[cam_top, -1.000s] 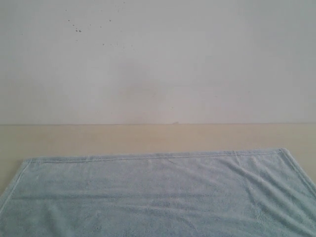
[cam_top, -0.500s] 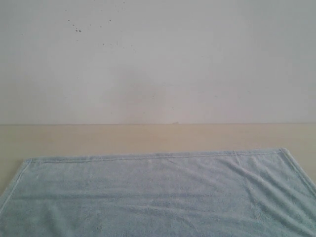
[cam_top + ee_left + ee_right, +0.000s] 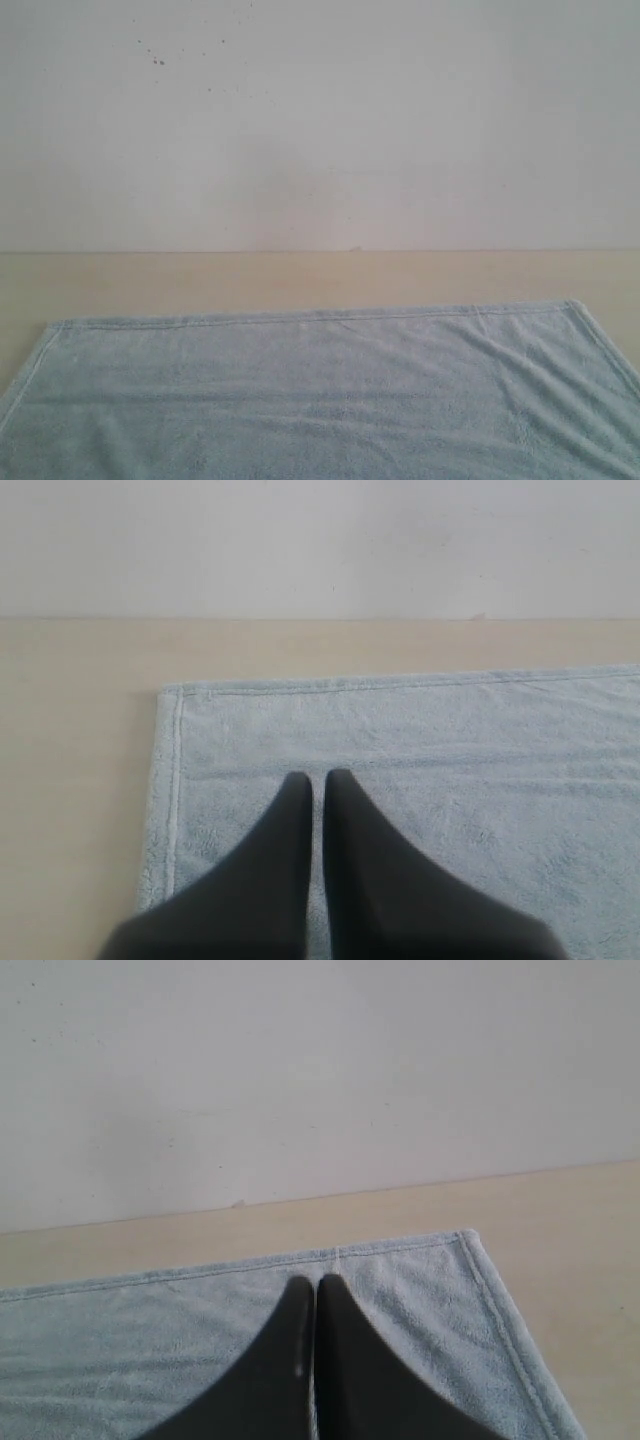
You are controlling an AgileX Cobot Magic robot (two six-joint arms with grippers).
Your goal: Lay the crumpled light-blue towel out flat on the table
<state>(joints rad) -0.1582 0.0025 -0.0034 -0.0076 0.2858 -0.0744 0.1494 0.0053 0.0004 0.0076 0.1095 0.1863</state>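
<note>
The pale-blue towel (image 3: 320, 390) lies spread out on the beige table (image 3: 300, 275), its far hem running straight from left to right with only faint ripples. Neither gripper shows in the exterior view. In the left wrist view my left gripper (image 3: 318, 778) is shut with nothing between its black fingers, held over the towel (image 3: 450, 770) near its far left corner. In the right wrist view my right gripper (image 3: 315, 1282) is shut and empty over the towel (image 3: 420, 1310), close to the far right corner and a small white tag (image 3: 336, 1254) on the hem.
A white wall (image 3: 320, 120) rises behind the table's far edge. A strip of bare table lies between the towel's far hem and the wall, and bare table (image 3: 70, 780) also shows beside the towel's left side and beside its right side (image 3: 570, 1250).
Faint creases near the towel's right side have not changed. Its outline stays the same.
</note>
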